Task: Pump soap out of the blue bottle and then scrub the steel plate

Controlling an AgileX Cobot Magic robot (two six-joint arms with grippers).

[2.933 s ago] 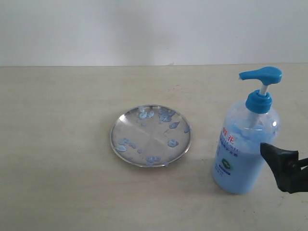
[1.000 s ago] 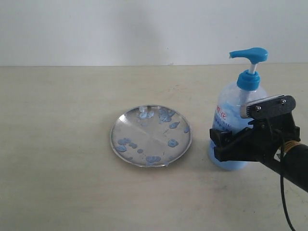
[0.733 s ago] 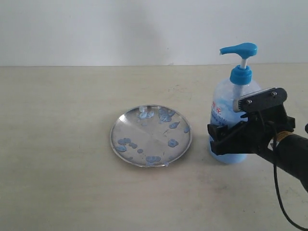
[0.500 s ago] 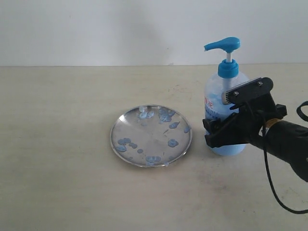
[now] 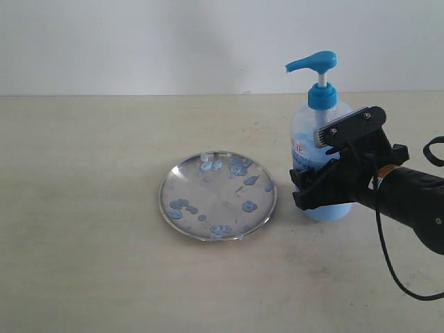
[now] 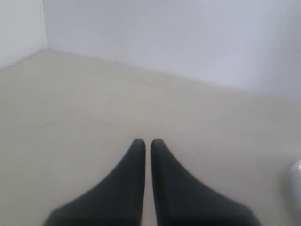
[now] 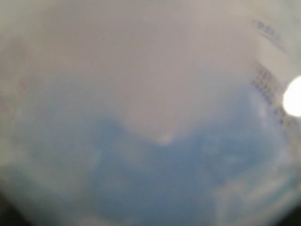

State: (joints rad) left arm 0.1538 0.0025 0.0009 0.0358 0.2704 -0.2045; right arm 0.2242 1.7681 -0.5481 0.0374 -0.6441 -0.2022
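The blue bottle (image 5: pixel 307 136) stands upright just right of the steel plate (image 5: pixel 216 189), its bright blue pump head (image 5: pixel 312 63) pointing left over the plate's side. My right gripper (image 5: pixel 313 187) is shut around the bottle's lower body. The bottle (image 7: pixel 150 141) fills the right wrist view as a blur of light blue soap, hiding the jaws. Pale blue soap blobs (image 5: pixel 249 206) dot the plate. My left gripper (image 6: pixel 147 143) shows only in the left wrist view, shut on nothing above bare table, with a sliver of the plate (image 6: pixel 296 181) at the frame's edge.
A beige table (image 5: pixel 83 208) runs back to a white wall (image 5: pixel 139 41). The black right arm and its cable (image 5: pixel 409 201) reach in from the right edge.
My right gripper closed on the bottle and carried it left and farther back, from the front right of the table to right beside the plate. The plate has not moved.
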